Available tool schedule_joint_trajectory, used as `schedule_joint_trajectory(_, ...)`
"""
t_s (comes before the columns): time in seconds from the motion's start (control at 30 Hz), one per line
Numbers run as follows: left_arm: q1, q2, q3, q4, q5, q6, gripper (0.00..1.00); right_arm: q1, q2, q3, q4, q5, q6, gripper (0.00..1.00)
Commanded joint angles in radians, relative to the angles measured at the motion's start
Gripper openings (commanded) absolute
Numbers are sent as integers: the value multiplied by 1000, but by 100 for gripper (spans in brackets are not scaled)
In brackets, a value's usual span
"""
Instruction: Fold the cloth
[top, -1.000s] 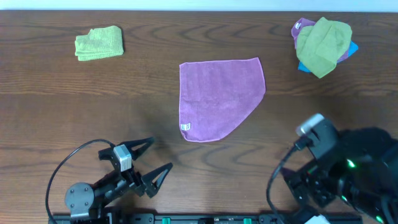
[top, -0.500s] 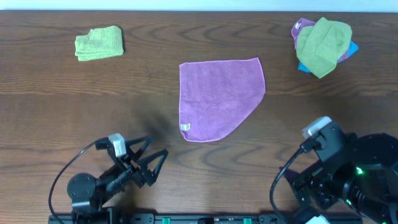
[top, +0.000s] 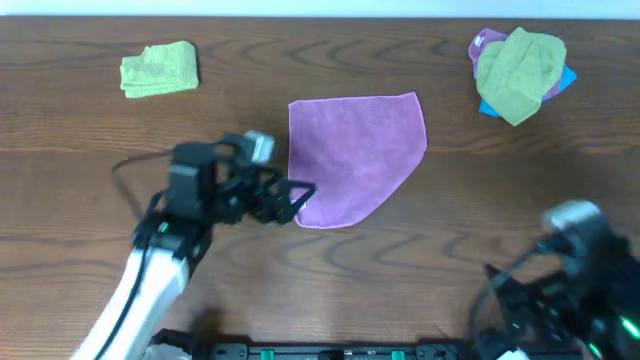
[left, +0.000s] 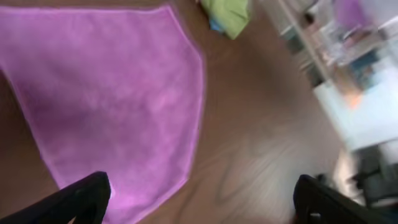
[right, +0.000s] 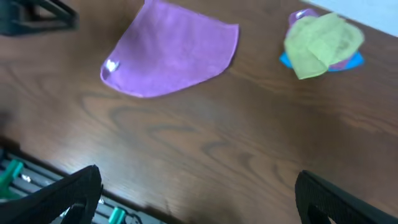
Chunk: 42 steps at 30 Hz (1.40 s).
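One wide tabletop (top: 80, 150) carries the cloth (top: 355, 150), flat, centre-far. My left tool (top: 300, 200) hangs wide open and empty over its near-left corner; right tool (right: 199, 205), equally open, empty, sits near right. Pinching only the tag (right: 111, 65), I'd drag and bunch it.

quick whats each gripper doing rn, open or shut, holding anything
Left gripper: open, holding nothing, at a corner of the cloth.
Right gripper: open, holding nothing.
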Motion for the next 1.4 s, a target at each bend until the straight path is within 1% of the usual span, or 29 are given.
schedule_joint_trajectory(0.0,-55,139,166,-60,-224,142,95,-4,-99,-42,-5,50,126,99)
schedule_joint_trajectory(0.1,-60,285,298,-109,-259,183,96,-4,-171,-146,27,108,199,99)
schedule_joint_trajectory(0.17,-56,393,371,-113,-280,184,95,-4,-204,-268,130,109,200,99)
schedule_joint_trajectory(0.23,-56,480,434,-129,-282,210,95,-4,-206,-379,209,127,201,99)
schedule_joint_trajectory(0.33,-56,609,539,-188,-331,251,95,-4,-199,-552,387,153,201,99)
schedule_joint_trajectory(0.43,-56,716,637,-257,-395,288,95,-5,-182,-685,557,162,200,99)
schedule_joint_trajectory(0.5,-56,766,678,-273,-436,303,96,-17,-164,-727,609,160,200,99)
schedule_joint_trajectory(0.6,-54,823,727,-272,-498,303,95,-50,-124,-739,621,155,200,99)
schedule_joint_trajectory(0.7,-50,870,771,-271,-539,302,100,-103,-79,-739,622,119,196,99)
schedule_joint_trajectory(0.8,-49,899,792,-256,-581,301,83,-161,-30,-739,628,92,196,99)
schedule_joint_trajectory(0.83,-49,906,793,-243,-608,301,67,-187,-11,-739,631,88,193,99)
schedule_joint_trajectory(0.87,-49,909,793,-235,-626,301,57,-205,3,-739,634,79,183,99)
schedule_joint_trajectory(0.9,-49,911,793,-229,-630,301,52,-220,12,-739,640,65,170,99)
schedule_joint_trajectory(0.93,-49,914,793,-220,-628,301,44,-238,24,-739,652,46,153,99)
schedule_joint_trajectory(0.97,-49,915,793,-219,-629,295,41,-251,32,-739,661,35,143,99)
schedule_joint_trajectory(1.1,-49,915,793,-212,-628,196,32,-295,51,-739,695,-1,114,98)
schedule_joint_trajectory(1.17,-50,915,793,-214,-623,139,31,-310,56,-739,703,-2,109,96)
schedule_joint_trajectory(1.23,-53,915,793,-216,-622,128,31,-325,58,-739,710,-2,109,91)
schedule_joint_trajectory(1.3,-57,915,792,-218,-617,128,29,-336,59,-739,714,-15,100,90)
schedule_joint_trajectory(1.37,-64,915,792,-211,-618,130,18,-344,59,-739,717,-31,87,90)
